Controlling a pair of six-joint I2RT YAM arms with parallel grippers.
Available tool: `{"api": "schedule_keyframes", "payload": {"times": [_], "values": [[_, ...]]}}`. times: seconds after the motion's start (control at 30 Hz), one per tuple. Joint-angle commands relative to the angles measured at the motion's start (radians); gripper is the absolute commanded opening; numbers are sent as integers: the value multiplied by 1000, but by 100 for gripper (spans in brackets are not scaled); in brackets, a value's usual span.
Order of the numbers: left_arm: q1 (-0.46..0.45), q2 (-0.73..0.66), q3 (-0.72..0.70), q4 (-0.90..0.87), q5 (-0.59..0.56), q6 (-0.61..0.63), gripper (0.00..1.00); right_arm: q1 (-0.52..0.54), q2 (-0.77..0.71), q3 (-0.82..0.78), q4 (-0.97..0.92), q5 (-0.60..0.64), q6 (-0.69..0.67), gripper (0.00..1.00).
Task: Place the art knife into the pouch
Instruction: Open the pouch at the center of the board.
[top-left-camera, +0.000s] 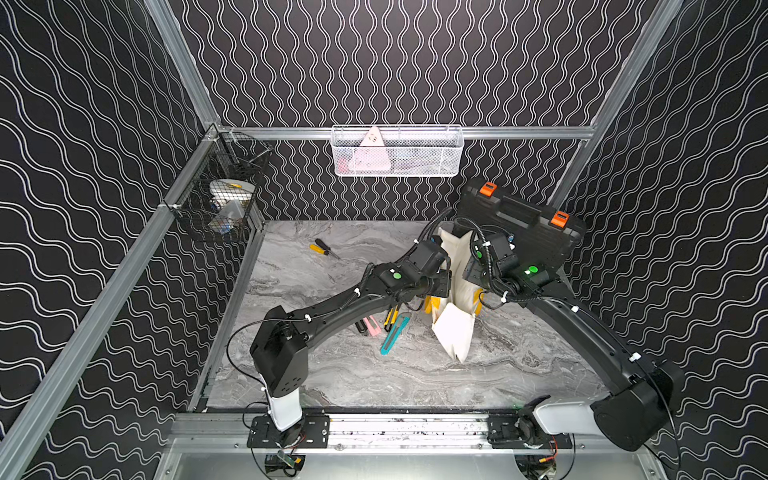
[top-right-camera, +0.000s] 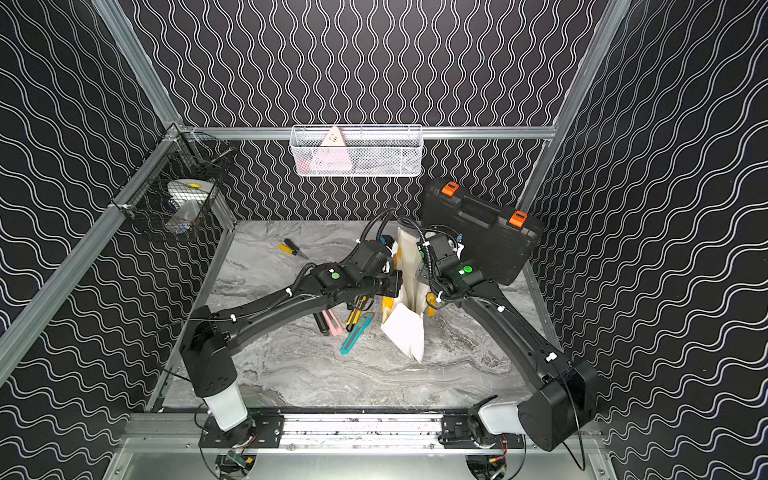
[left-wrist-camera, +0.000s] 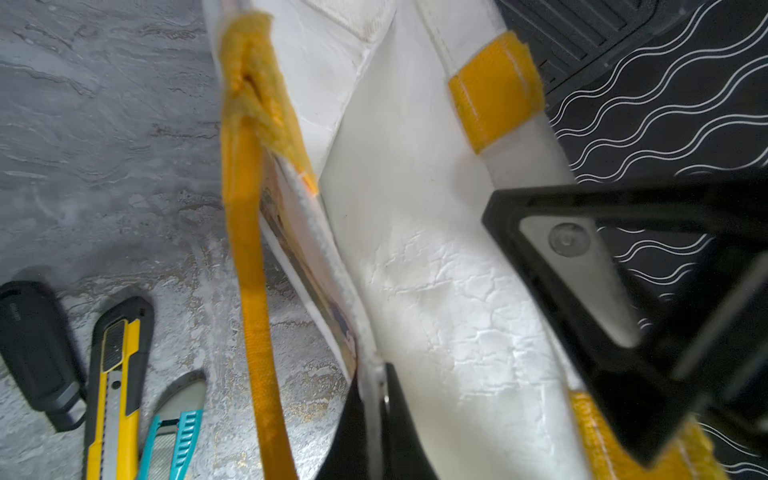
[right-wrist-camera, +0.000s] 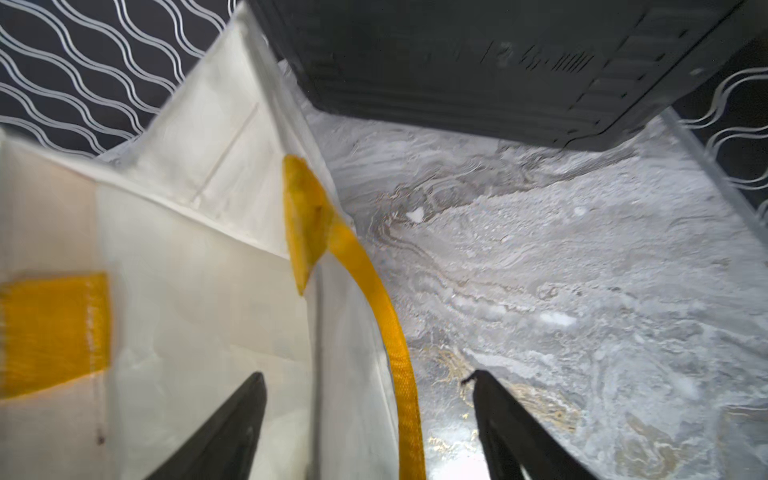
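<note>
**Twin black arms on white pedestals**

The left arm and right arm share one build: matte black, rounded shells over curved links. Each has a glossy white base segment bolted to a black perforated mounting plate. A round green light glows on each arm near the wrist. Ribbed black conduit arcs by the wrists, and thin black cables follow the links, pinned by white cable ties. The fingers are flat, black and tapering. A triangular black frame carries a silver screw head.
</note>
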Motion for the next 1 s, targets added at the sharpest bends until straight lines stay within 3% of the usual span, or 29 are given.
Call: {"api": "schedule_keyframes", "payload": {"times": [0.0,0.1,0.13,0.23,0.27,0.37,0.53,0.8,0.97], "values": [[0,-6,14,14,-25,33,0,-1,1,-20,81,-122,24,73],[0,4,19,10,-18,34,0,-1,3,-45,103,-195,24,65],[0,3,17,13,-16,31,0,-1,2,-55,107,-209,23,57],[0,0,25,-10,-21,42,0,-4,-1,-72,105,-218,3,4],[2,-2,33,-26,-29,50,0,-6,1,-70,96,-222,-8,0],[31,-4,86,-155,-36,97,0,-18,16,-34,28,-193,-73,0],[103,-64,92,-315,-82,162,0,-27,73,116,-212,-11,-162,0],[156,-70,194,-519,-148,240,0,-60,89,224,-417,177,-211,0],[236,-110,144,-533,-118,252,0,-119,87,180,-421,178,-234,0]]}}
